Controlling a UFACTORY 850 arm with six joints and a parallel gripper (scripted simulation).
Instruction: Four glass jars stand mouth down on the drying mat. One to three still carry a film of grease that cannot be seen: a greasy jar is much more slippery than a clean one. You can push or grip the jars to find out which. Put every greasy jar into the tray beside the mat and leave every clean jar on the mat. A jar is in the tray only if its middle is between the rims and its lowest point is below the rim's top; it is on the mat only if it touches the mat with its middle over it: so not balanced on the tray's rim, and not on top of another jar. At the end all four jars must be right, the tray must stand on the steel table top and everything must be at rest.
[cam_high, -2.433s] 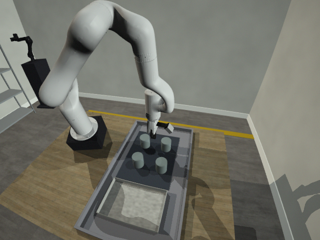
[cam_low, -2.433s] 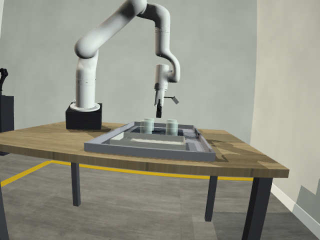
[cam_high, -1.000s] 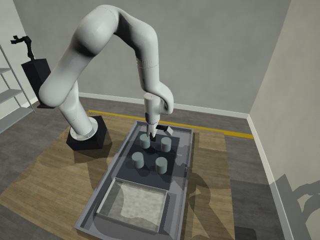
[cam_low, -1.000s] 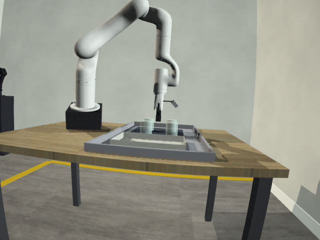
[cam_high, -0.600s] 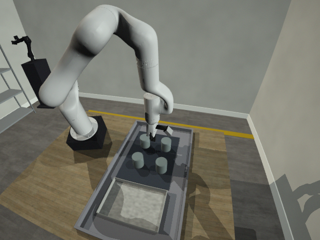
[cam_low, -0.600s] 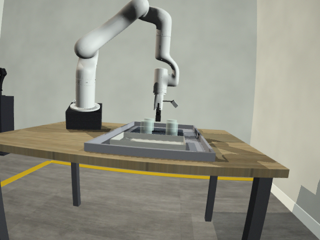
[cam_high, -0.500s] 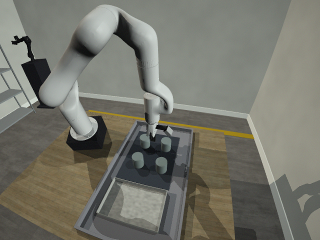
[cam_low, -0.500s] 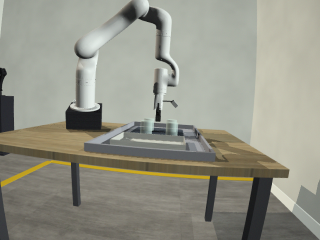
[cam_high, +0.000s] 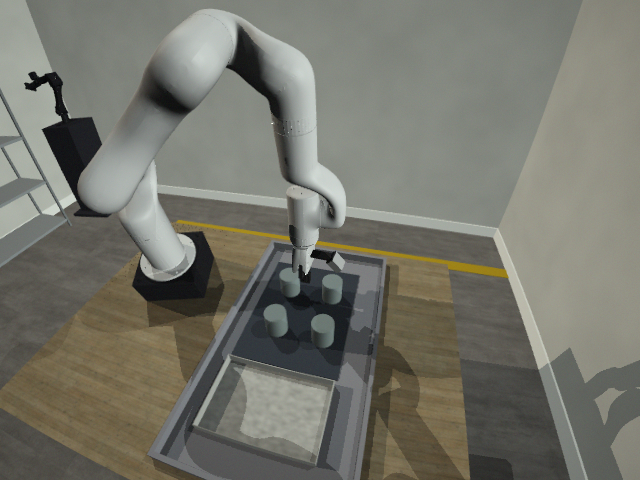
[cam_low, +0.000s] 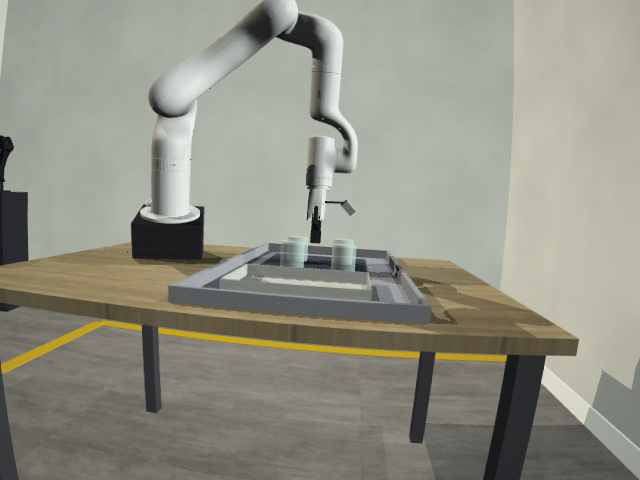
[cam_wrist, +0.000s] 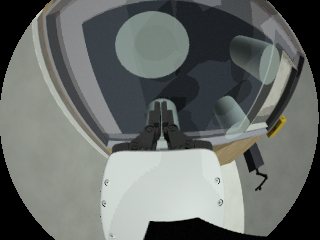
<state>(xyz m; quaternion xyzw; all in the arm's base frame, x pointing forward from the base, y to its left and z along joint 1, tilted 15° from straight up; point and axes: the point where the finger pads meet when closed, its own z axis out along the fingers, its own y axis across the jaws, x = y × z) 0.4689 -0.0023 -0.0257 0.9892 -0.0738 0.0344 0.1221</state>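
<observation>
Four pale glass jars stand mouth down on the dark drying mat (cam_high: 299, 338): back left (cam_high: 289, 283) (cam_low: 296, 250) (cam_wrist: 152, 44), back right (cam_high: 331, 288) (cam_low: 342, 252) (cam_wrist: 256, 59), front left (cam_high: 275, 319) and front right (cam_high: 323, 330). A third jar (cam_wrist: 230, 114) shows in the wrist view at the lower right. My gripper (cam_high: 305, 276) (cam_low: 314, 237) (cam_wrist: 161, 109) is shut and empty. It hangs low just beside the back left jar, on the side toward the back right jar, at about the height of the jar's top. The shallow tray (cam_high: 209, 400) (cam_low: 235, 280) stands empty beside the mat.
Mat and tray lie inside a grey steel table top with a raised rim (cam_high: 379, 310) (cam_low: 299, 304) on a wooden table (cam_high: 82, 351) (cam_low: 77, 289). The arm's black base (cam_high: 173, 271) (cam_low: 166, 235) stands at the back left. A shelf (cam_high: 20, 186) stands far left.
</observation>
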